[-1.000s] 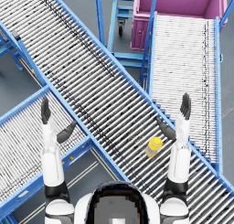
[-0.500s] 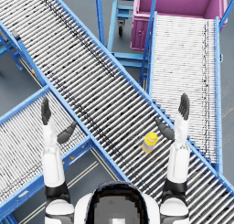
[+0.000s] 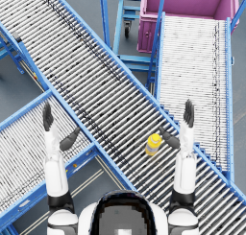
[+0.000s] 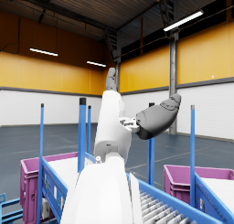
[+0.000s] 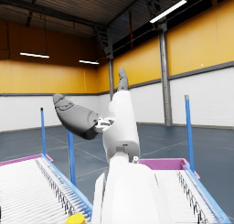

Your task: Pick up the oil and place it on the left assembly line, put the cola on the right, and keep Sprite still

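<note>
Yellow oil bottle (image 3: 153, 144), silver-grey striped conveyor (image 3: 96, 85), blue rails (image 3: 228, 85), magenta bin (image 3: 145, 35), yellow-and-white walls (image 4: 27, 77).

Head camera overhead, wrist cameras along forearms (image 4: 106, 186), conveyor (image 3: 96, 85) probably shared

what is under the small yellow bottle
The small yellow bottle rests on the grey roller conveyor with blue rails; whatever lies beneath the rollers is hidden.

The yellow-capped oil bottle (image 3: 153, 144) has slid toward 10 o'clock along the diagonal roller conveyor (image 3: 96, 85) in the head view. It now stands just beside the thumb of the right hand (image 3: 187, 120), at the hand's 8 o'clock. Earlier it stood lower, beside the forearm.
</note>
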Controlling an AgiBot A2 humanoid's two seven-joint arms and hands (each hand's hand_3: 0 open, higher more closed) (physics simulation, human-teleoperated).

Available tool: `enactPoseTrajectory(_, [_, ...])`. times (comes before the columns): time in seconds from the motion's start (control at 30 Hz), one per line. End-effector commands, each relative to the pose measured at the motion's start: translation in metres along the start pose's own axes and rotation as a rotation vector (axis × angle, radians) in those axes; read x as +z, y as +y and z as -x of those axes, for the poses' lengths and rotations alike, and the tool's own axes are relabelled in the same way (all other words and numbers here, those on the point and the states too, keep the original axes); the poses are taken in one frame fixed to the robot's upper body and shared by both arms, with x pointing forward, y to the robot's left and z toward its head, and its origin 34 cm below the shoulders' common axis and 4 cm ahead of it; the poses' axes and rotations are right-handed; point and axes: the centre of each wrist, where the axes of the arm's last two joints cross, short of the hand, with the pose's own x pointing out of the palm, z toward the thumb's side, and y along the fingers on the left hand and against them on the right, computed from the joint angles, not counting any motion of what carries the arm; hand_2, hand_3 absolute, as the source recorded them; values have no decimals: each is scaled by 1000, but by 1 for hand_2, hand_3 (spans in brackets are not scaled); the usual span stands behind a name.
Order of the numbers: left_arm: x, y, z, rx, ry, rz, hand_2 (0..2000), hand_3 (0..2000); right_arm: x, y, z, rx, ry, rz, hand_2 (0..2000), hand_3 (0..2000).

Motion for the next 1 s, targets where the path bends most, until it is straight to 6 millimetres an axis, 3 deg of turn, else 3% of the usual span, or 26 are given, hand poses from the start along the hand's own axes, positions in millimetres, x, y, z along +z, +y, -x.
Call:
enactPoseTrajectory(0.03, [0, 1, -3, -10, -4, -1, 0, 0, -1, 11, -8, 27, -9, -22, 0, 0])
enactPoseTrajectory(0.23, [-2, -3, -5, -14, -12, 10, 0, 0, -13, 33, -16, 55, -25, -99, 0, 0])
enactPoseTrajectory(0.5, [3, -6, -12, -36, -26, -4, 0, 0, -45, 68, -28, 107, -50, -290, 0, 0])
enactPoseTrajectory(0.8, [-1, -10, -16, -40, -37, 17, 0, 0, -113, 97, -36, 113, -69, -570, 0, 0])
enactPoseTrajectory(1.0, [-12, -10, -17, -39, -44, 59, 0, 0, -159, 99, -42, 94, -77, -717, 0, 0])
